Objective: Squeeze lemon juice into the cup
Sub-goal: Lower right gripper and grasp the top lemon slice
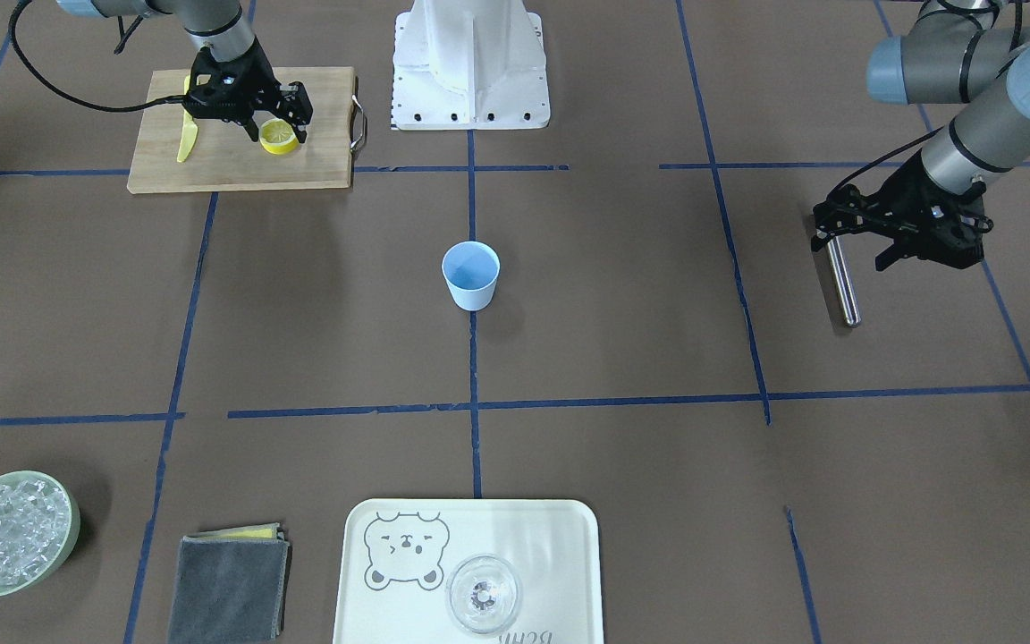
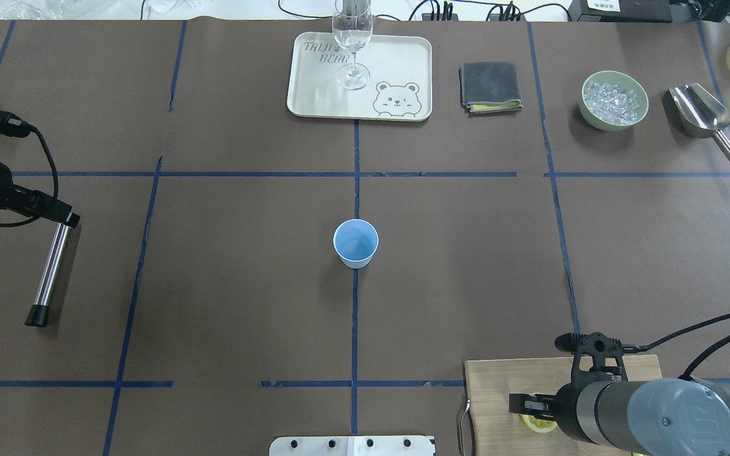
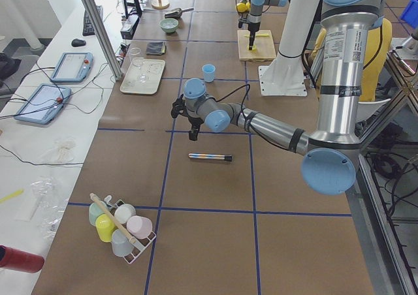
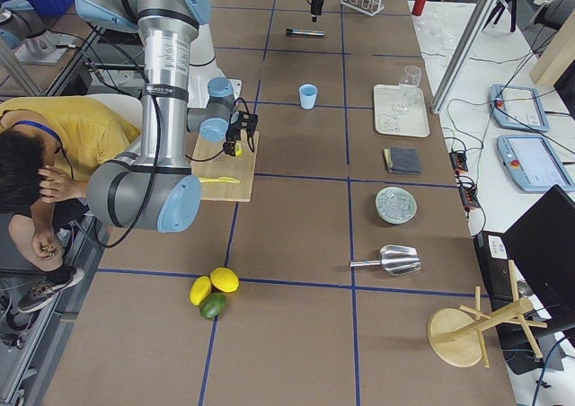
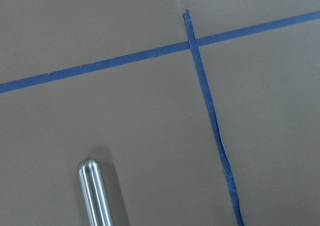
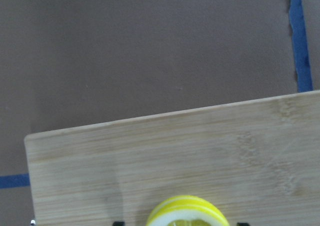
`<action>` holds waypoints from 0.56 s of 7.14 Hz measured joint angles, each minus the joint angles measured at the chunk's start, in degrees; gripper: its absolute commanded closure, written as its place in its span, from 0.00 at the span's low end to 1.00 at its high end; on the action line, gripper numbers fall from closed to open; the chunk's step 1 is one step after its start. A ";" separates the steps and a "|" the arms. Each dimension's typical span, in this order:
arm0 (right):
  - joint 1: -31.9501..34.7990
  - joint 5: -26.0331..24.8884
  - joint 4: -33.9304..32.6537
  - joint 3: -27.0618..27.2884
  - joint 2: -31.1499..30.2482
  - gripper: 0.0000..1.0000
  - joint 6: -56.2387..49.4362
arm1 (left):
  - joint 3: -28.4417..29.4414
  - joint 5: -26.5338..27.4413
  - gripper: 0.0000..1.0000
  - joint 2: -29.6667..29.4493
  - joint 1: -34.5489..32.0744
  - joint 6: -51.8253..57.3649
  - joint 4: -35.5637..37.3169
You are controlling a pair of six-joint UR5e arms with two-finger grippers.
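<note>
On one cutting board [image 1: 229, 165], the right gripper [image 1: 275, 135] straddles one lemon [image 1: 279, 138] (jaws wide, unclamped), one cup [image 1: 470, 275] apart.

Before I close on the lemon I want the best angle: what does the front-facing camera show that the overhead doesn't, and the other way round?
Front-facing only: the whole lemon on the cutting board, with the right gripper's open fingers on either side of it. Overhead only: the metal scoop beside the bowl of ice; in that view the arm hides most of the lemon. Both: the cup, tray, glass and cloth.
</note>
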 measured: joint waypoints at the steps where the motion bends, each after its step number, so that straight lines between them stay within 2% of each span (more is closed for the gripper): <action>1: 0.03 0.00 0.00 0.04 0.00 0.26 0.02 | -0.07 0.00 0.01 0.04 0.00 0.00 0.00; 4: 0.10 0.00 0.00 0.13 -0.09 0.23 0.08 | -0.32 0.00 0.01 0.21 -0.06 0.00 0.00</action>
